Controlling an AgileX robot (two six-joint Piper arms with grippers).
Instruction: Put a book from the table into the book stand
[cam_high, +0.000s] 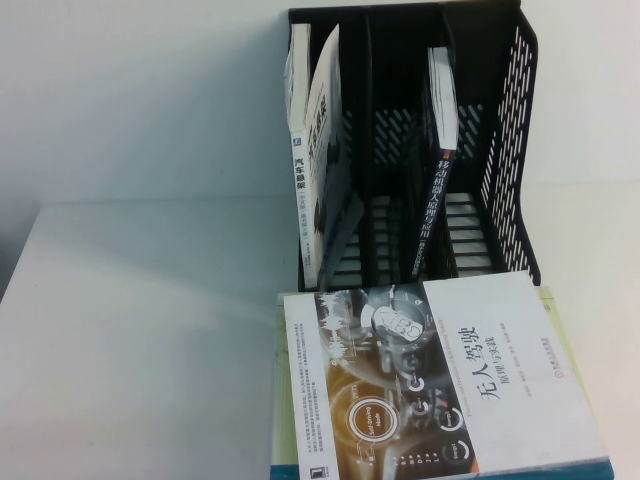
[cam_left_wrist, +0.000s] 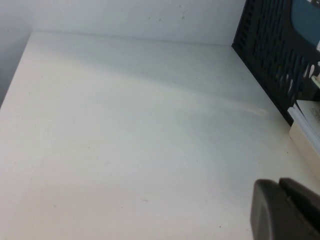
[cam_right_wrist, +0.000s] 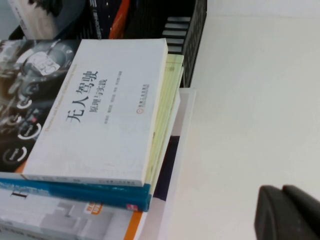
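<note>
The book (cam_high: 432, 190) is standing upright, dark spine outward, in the middle compartment of the book stand (cam_high: 520, 150), which is sitting at the far edge of the table (cam_high: 150, 330), right of centre. A white book (cam_high: 445, 375) is lying on top of a stack at the near edge, just in front of the stand. The left gripper (cam_left_wrist: 285, 210) is hovering over bare tabletop and the right gripper (cam_right_wrist: 287, 212) beside the stack, neither holding anything; their jaws are shut.

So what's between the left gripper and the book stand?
Just bare table, seen in the left wrist view, from left gripper to book stand. The right gripper is over table beside the stacked books.
</note>
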